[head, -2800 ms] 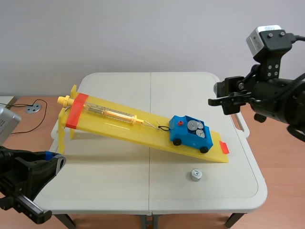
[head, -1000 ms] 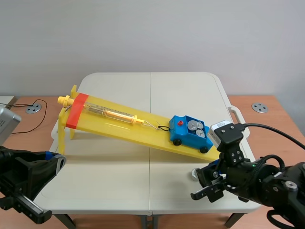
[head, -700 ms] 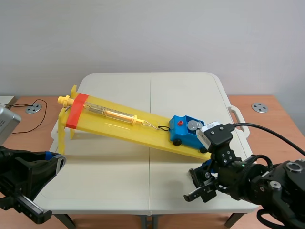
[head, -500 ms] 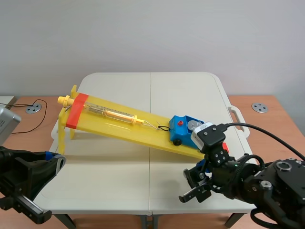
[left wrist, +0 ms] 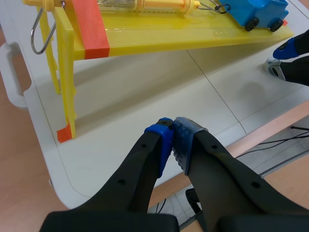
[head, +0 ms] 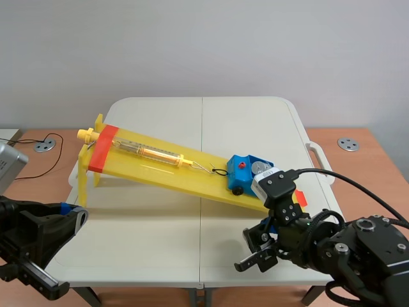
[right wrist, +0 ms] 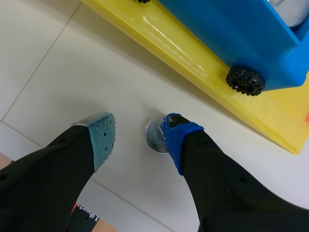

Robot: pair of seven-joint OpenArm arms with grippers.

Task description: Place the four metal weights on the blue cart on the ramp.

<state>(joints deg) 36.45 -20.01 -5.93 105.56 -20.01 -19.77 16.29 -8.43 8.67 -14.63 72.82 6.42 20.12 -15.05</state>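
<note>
The right gripper (right wrist: 137, 137) stands part open, the metal weight (right wrist: 154, 139) beside its blue pad (right wrist: 175, 137), six o'clock of the blue cart (right wrist: 231, 38); probably dense and slick, best pinched across its round sides.

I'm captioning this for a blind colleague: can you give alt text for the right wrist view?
The right hand is open over the white table, with a round metal weight between its fingers, close against the blue-padded one. Ahead lies the yellow ramp carrying the blue cart with a black wheel.
</note>
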